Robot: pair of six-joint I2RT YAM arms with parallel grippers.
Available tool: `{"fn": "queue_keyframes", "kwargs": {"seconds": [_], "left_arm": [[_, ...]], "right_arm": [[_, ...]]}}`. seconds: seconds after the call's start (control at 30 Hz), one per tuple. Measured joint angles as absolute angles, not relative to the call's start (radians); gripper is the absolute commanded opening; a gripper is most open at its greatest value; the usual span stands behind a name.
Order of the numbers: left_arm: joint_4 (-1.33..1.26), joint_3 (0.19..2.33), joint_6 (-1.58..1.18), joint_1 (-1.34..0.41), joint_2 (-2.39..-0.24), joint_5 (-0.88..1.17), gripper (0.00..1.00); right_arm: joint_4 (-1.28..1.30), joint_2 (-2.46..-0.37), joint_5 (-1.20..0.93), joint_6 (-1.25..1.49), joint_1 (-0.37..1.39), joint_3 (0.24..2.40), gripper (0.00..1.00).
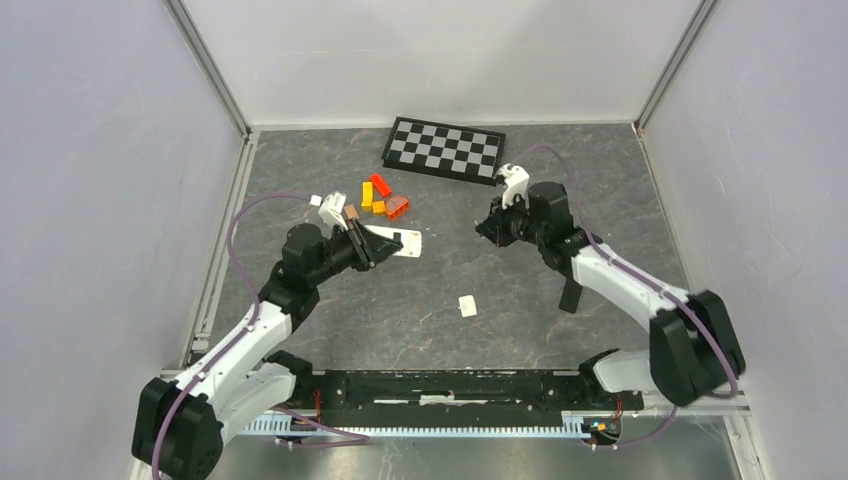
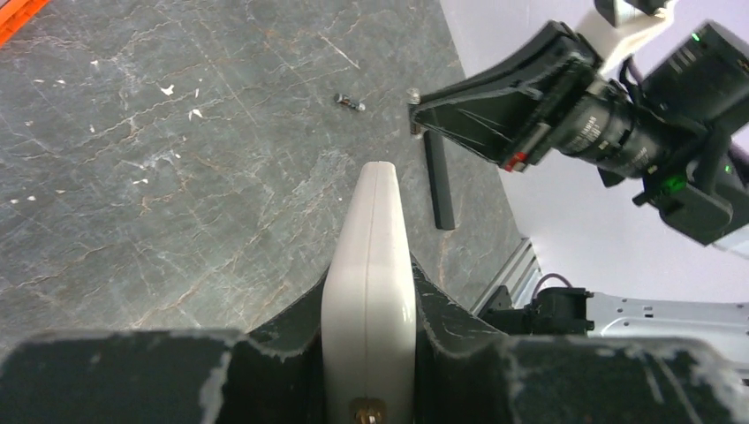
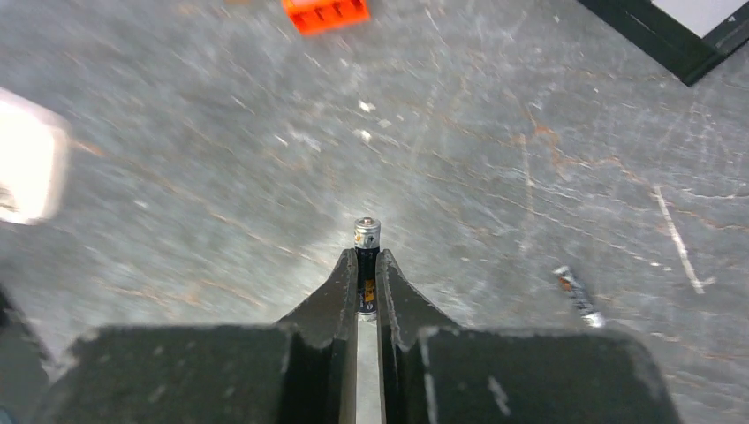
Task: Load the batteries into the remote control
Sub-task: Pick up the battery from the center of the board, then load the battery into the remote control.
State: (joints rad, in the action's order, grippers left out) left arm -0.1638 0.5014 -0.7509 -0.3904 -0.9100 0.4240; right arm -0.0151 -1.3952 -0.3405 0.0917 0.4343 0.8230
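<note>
Battery point(image 3: 366, 235) half-hidden in right claw point(image 3: 367, 258)

White remote point(image 2: 369, 265), dark silver-capped battery point(image 3: 366, 243), black-and-white checked board point(image 1: 445, 150)

Remote point(image 2: 369, 265): white, slim, rounded end. Clamped by the left gripper point(image 2: 369, 305) across its thin side, seen edge-on in the left wrist view, free end pointing toward the other arm.

Battery point(image 3: 366, 238): tiny cylinder with a dark body and silver cap. Pinched between the fingers of the right gripper point(image 3: 366, 261), cap end sticking out past the tips.

Second battery point(image 3: 578, 296): dark with a silvery end, lying flat on the table point(image 3: 177, 132), near the held one and apart from it.
</note>
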Motion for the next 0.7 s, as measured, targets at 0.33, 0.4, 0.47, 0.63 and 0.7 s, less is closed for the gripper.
{"fn": "queue_keyframes", "kwargs": {"seconds": [0.33, 0.4, 0.47, 0.63, 0.7], "left_arm": [[-0.384, 0.438, -0.952, -0.390, -0.879, 0.436, 0.02], [-0.420, 0.434, -0.995, -0.390, -0.865, 0.447, 0.02], [-0.453, 0.432, -1.039, -0.390, -0.857, 0.454, 0.02], [-0.511, 0.427, -1.130, -0.390, -0.850, 0.466, 0.02], [-0.526, 0.425, -1.156, -0.390, -0.850, 0.473, 0.02]], "right_arm": [[-0.321, -1.050, -0.178, 0.604, 0.683, 0.667, 0.10], [-0.363, -1.037, -0.123, 0.663, 0.732, 0.667, 0.10], [-0.385, -1.041, -0.061, 0.701, 0.778, 0.668, 0.10], [-0.385, -1.093, 0.073, 0.721, 0.870, 0.710, 0.10], [-0.387, -1.112, 0.109, 0.721, 0.894, 0.731, 0.09]]}}
